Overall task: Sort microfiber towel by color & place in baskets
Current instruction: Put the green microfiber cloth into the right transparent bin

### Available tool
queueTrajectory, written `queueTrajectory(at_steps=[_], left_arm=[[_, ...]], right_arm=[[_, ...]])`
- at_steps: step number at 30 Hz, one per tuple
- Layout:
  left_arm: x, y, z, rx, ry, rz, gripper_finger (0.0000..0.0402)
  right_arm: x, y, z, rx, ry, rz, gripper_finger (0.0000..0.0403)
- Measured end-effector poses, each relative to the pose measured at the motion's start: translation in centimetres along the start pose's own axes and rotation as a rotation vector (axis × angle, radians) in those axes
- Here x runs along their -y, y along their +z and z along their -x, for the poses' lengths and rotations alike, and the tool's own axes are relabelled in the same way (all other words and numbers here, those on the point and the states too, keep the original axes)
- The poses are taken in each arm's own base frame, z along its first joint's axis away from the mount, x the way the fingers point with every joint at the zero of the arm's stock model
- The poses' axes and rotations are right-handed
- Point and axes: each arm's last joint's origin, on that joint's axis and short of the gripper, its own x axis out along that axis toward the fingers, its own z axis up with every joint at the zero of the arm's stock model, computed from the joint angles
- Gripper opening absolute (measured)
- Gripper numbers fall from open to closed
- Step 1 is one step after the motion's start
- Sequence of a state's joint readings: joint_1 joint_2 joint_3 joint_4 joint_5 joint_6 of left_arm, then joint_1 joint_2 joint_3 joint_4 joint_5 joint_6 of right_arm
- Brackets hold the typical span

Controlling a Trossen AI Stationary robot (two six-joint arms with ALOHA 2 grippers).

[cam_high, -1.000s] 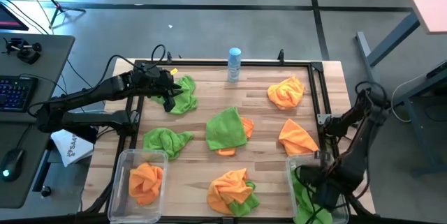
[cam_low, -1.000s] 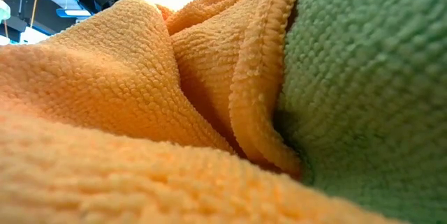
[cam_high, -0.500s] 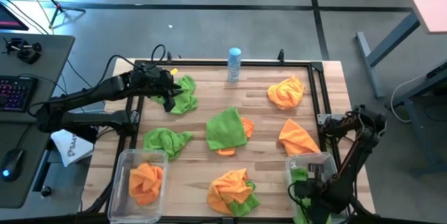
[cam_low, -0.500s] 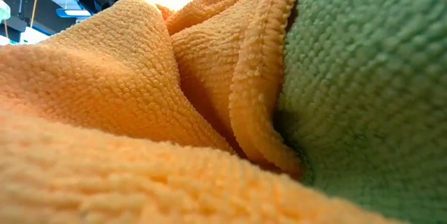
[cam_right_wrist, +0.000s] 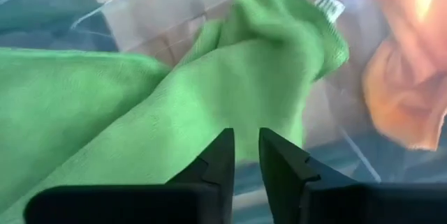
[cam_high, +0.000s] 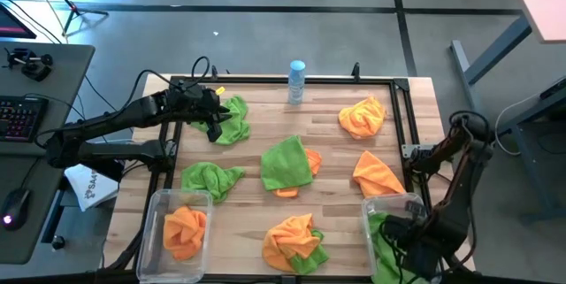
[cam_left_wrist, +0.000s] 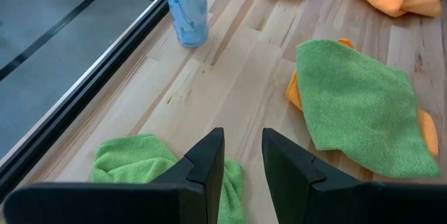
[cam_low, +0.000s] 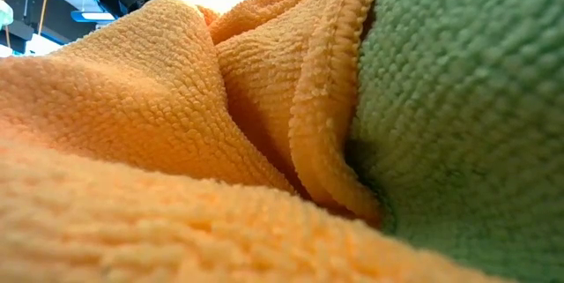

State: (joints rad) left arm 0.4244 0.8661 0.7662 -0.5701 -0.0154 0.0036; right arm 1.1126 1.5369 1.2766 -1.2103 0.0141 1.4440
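Observation:
Orange and green microfiber towels lie scattered on the wooden table. A green towel [cam_high: 233, 116] lies at the far left, and my left gripper [cam_high: 213, 127] [cam_left_wrist: 243, 140] hovers well above it [cam_left_wrist: 133, 162], fingers close together, touching nothing. My right gripper [cam_high: 411, 245] [cam_right_wrist: 246, 137], fingers close together, is down in the near right basket [cam_high: 390, 201] over a green towel [cam_high: 381, 241] [cam_right_wrist: 209, 91]. The near left basket [cam_high: 160, 198] holds an orange towel [cam_high: 184, 228]. In the low view, an orange towel [cam_low: 159, 142] and a green towel [cam_low: 467, 98] fill the picture. My right gripper's fingers point down into the near right basket, right over the green towel [cam_right_wrist: 241, 105] lying in it. I cannot tell whether they touch it or pinch it.
Loose towels: green [cam_high: 210, 178] near left, green over orange [cam_high: 287, 162] at centre, orange [cam_high: 363, 116] far right, orange [cam_high: 376, 173] right, an orange and green heap [cam_high: 294, 238] at the near edge. A white-and-blue bottle [cam_high: 296, 80] stands at the far edge. A black frame [cam_high: 265, 79] borders the table.
The right arm dipped toward the table's near edge and a little left over the near right basket, then came back up and to the right. The green towel stayed in that basket.

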Motion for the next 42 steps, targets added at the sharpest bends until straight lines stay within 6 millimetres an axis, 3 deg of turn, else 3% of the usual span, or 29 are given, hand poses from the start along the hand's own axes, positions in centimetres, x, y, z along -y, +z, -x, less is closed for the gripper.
queueTrajectory(at_steps=[8,15,30,42], left_arm=[[0.0,0.0,0.0,0.0,0.0,0.002,0.0087],[0.0,0.0,0.0,0.0,0.0,0.002,0.0087],[0.0,0.0,0.0,-0.001,0.0,0.002,0.0087],[0.0,0.0,0.0,0.0,0.0,0.0,0.0087]], right_arm=[[-0.3,0.1,1.4,-0.107,0.159,-0.07,0.0117],[-1.4,0.0,2.7,-0.19,0.366,-0.156,0.0126],[-1.6,1.0,2.7,-0.265,0.372,-0.418,0.0126],[-2.9,0.9,0.5,-0.391,0.276,-0.479,0.0126]])
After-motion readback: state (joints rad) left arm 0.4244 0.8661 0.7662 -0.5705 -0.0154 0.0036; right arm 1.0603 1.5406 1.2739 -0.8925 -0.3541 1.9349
